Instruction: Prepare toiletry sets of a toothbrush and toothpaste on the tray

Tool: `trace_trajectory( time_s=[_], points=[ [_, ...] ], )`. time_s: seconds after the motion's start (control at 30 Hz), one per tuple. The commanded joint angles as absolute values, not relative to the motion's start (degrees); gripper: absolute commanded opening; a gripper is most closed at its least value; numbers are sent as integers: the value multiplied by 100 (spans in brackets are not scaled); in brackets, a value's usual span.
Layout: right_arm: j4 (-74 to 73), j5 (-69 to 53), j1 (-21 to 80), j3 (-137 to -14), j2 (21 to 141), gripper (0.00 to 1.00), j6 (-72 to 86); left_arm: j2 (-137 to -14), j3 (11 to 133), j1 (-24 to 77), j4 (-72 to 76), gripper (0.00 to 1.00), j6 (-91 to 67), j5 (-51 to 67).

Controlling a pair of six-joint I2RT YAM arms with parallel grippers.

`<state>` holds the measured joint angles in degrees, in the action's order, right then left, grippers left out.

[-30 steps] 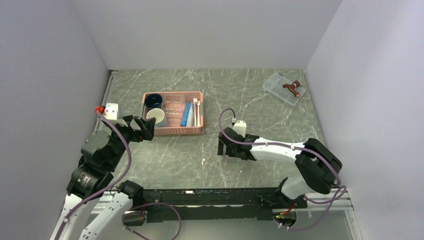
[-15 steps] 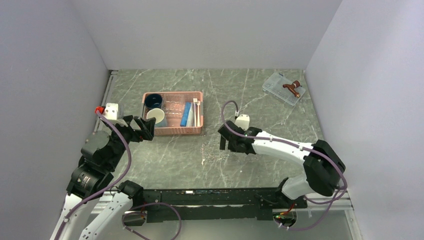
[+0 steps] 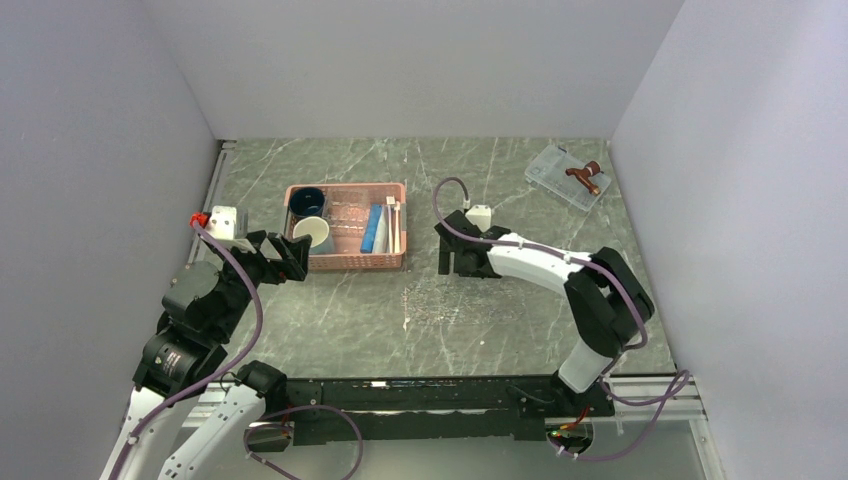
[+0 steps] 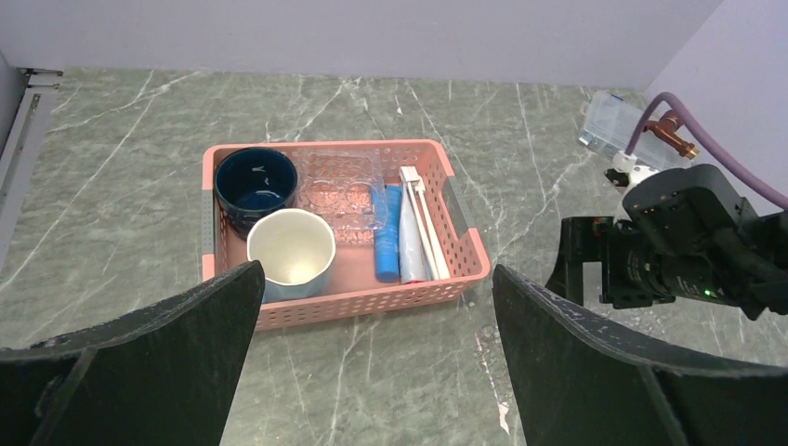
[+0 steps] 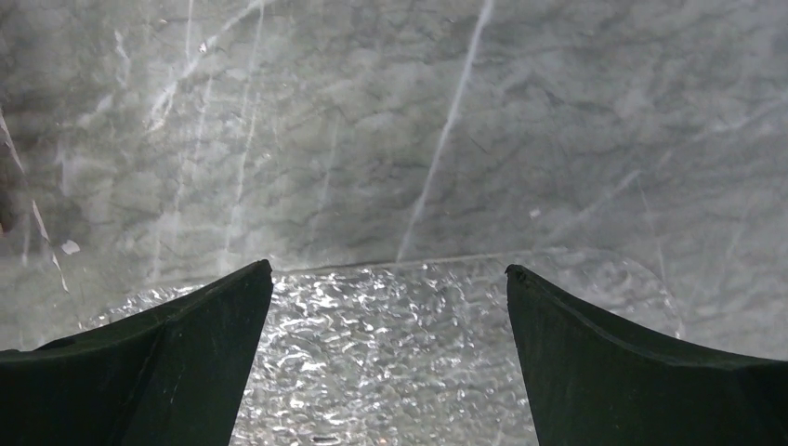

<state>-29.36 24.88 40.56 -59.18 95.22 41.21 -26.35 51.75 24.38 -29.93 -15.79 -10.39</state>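
Observation:
Several whitish toothbrushes (image 4: 423, 218) and a blue toothpaste tube (image 4: 388, 232) lie at the right end of the pink basket (image 4: 334, 297). From above, the toothbrushes (image 3: 396, 225) and the toothpaste (image 3: 374, 228) show side by side. The clear textured tray (image 5: 400, 353) lies flat on the marble in front of the basket's right end, faint in the top view (image 3: 470, 300). My right gripper (image 5: 387, 268) hangs open over the tray's far edge, with nothing between its fingers. My left gripper (image 4: 376, 269) is open and empty, just off the basket's front left corner (image 3: 285, 255).
The basket also holds a dark blue mug (image 4: 256, 177), a white cup (image 4: 291, 251) and a clear bumpy plastic piece (image 4: 339, 186). A small clear box (image 3: 566, 176) with a brown object on it sits at the back right. Walls close in both sides.
My right arm has swung away from the near edge toward the back, from over the tray's middle to its far edge, its jaws slightly wider. The left arm has not moved.

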Motion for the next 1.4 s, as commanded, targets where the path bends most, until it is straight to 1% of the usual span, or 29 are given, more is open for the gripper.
trace_trajectory(
  time_s=[0.0, 0.43, 0.7, 1.37],
  points=[
    [-2535, 2174, 3894, -6223, 9788, 99, 3759, -2676, 5164, 2408, -2919, 99, -1576, -1058],
    [-2221, 1871, 3880, -6135, 10234, 99, 3735, -2683, 5163, 2404, -2924, 99, -1578, -1064],
    [-2094, 1628, 3913, -5793, 10059, 98, 3759, -2673, 5168, 2406, -2926, 99, -1573, -1072],
    [-2285, 1995, 4677, -5336, 9628, 98, 4628, -2681, 5162, 2408, -2932, 99, -1574, -1113]
  ],
)
